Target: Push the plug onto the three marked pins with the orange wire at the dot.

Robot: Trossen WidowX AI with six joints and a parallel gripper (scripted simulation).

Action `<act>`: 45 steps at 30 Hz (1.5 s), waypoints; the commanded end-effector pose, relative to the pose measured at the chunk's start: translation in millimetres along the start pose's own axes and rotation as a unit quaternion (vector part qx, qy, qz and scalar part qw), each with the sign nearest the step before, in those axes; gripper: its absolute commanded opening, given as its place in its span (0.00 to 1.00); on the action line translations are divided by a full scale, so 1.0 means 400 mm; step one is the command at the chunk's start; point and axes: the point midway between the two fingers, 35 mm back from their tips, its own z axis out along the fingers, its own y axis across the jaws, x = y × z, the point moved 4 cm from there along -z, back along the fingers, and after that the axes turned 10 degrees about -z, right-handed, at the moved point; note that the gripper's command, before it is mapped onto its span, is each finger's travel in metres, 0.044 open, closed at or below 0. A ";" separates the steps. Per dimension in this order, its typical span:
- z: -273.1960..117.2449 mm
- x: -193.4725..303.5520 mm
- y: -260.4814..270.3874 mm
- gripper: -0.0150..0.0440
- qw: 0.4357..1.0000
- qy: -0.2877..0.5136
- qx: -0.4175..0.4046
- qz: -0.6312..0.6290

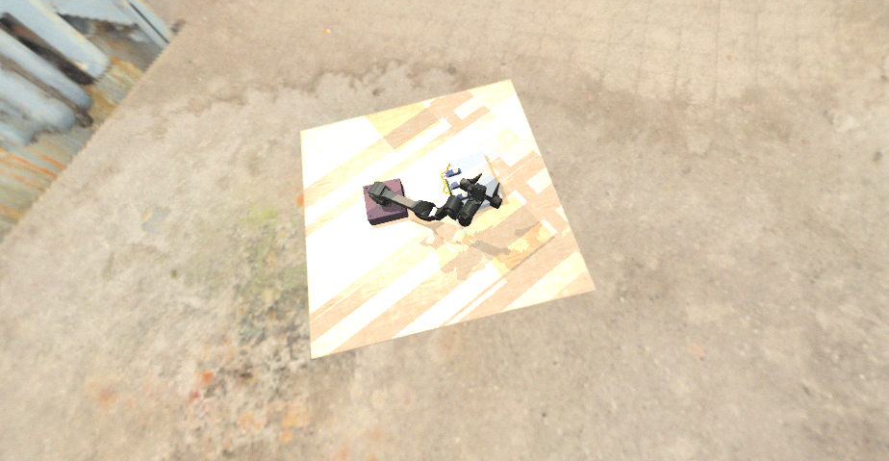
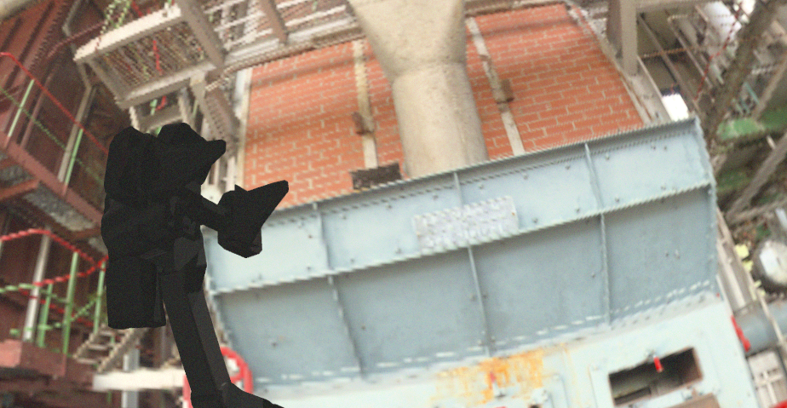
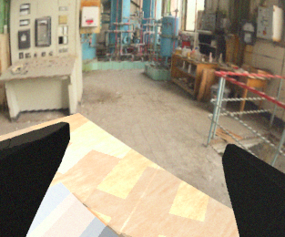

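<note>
My gripper (image 1: pixel 489 182) (image 2: pixel 255 162) (image 3: pixel 148 142) is open, its two black fingers wide apart with nothing between them. It hangs above the right part of a pale blue-grey sheet. Small dark-blue pieces (image 1: pixel 452 172) lie along the sheet's left side in the top view, with a thin orange-yellow lead (image 1: pixel 444 175) curving out beside them. Which piece is the servo motor is too small to tell. The holder, the plug, the pins and the coloured band with its dot cannot be made out; the arm covers part of that area. None of them shows in the wrist view.
The pale sheet (image 1: pixel 475 161) (image 3: pixel 61 207) lies on the patchwork wooden table (image 1: pixel 348 271) (image 3: pixel 130 182). The arm stands on a purple block (image 1: pixel 376 214) at the table's left in the top view. The table's edge and corner show beyond the fingers in the wrist view.
</note>
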 end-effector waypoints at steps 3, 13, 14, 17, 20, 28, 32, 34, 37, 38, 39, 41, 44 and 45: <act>-0.004 -0.003 -0.001 0.80 1.000 0.000 0.003 -0.005; -0.049 -0.035 -0.010 0.45 0.998 0.005 0.035 -0.061; -0.056 -0.041 -0.012 0.45 0.997 0.006 0.041 -0.067; -0.078 -0.056 -0.014 0.45 0.994 0.009 0.055 -0.089; -0.108 -0.076 -0.017 0.45 0.990 0.013 0.074 -0.120; -0.159 -0.134 -0.008 0.45 0.977 0.021 0.105 -0.182; -0.192 -0.160 -0.006 0.45 0.968 0.028 0.127 -0.217; -0.205 -0.172 -0.005 0.45 0.961 0.032 0.136 -0.237; -0.211 -0.187 0.001 0.45 0.957 0.033 0.140 -0.253; -0.213 -0.190 0.002 0.45 0.956 0.033 0.141 -0.255; -0.215 -0.192 0.002 0.45 0.955 0.034 0.143 -0.257; -0.221 -0.198 0.004 0.45 0.952 0.036 0.146 -0.265; -0.235 -0.211 0.007 0.45 0.946 0.040 0.155 -0.282; -0.241 -0.218 0.009 0.45 0.943 0.041 0.159 -0.289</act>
